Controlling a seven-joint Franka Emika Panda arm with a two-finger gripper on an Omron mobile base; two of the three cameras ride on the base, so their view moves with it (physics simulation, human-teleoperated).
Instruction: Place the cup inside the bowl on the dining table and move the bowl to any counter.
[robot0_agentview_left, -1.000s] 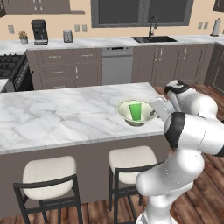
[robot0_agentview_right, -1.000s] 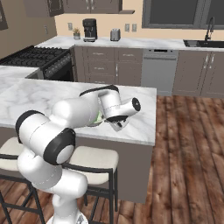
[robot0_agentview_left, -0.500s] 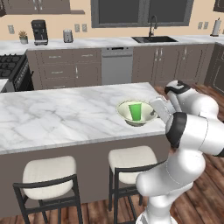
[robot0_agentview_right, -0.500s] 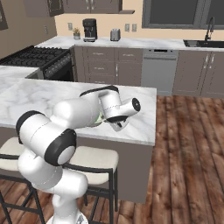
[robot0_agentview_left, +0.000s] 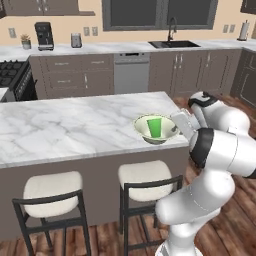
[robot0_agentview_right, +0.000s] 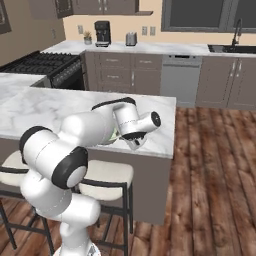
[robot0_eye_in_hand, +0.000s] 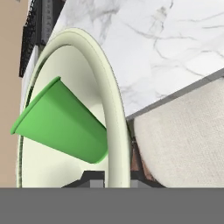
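- With cup (robot0_agentview_left: 154, 127) standing upright inside bowl (robot0_agentview_left: 156, 129), centre-right of left base view, held in the air above dining table (robot0_agentview_left: 75, 125) near its right edge.
- My gripper (robot0_eye_in_hand: 109, 177) straddles bowl's near rim, right of it; grip state: holding bowl.

The sink (robot0_agentview_left: 174, 44) with its dark faucet (robot0_agentview_left: 171, 29) is set in the back countertop (robot0_agentview_left: 125, 47), directly below a dark window (robot0_agentview_left: 159, 12). The wall (robot0_agentview_left: 60, 20) around the window is beige. Left of the sink, a dishwasher (robot0_agentview_left: 131, 73) sits under the countertop; further left are grey-brown drawers (robot0_agentview_left: 70, 77), then a black stove (robot0_agentview_left: 12, 75). A coffee maker (robot0_agentview_left: 44, 36) and a toaster (robot0_agentview_left: 76, 40) stand on the countertop well left of the sink. A paper towel roll (robot0_agentview_left: 243, 31) stands to its right. Two cushioned stools (robot0_agentview_left: 52, 187) with dark frames stand in the foreground on a wood plank floor (robot0_agentview_right: 210, 170).
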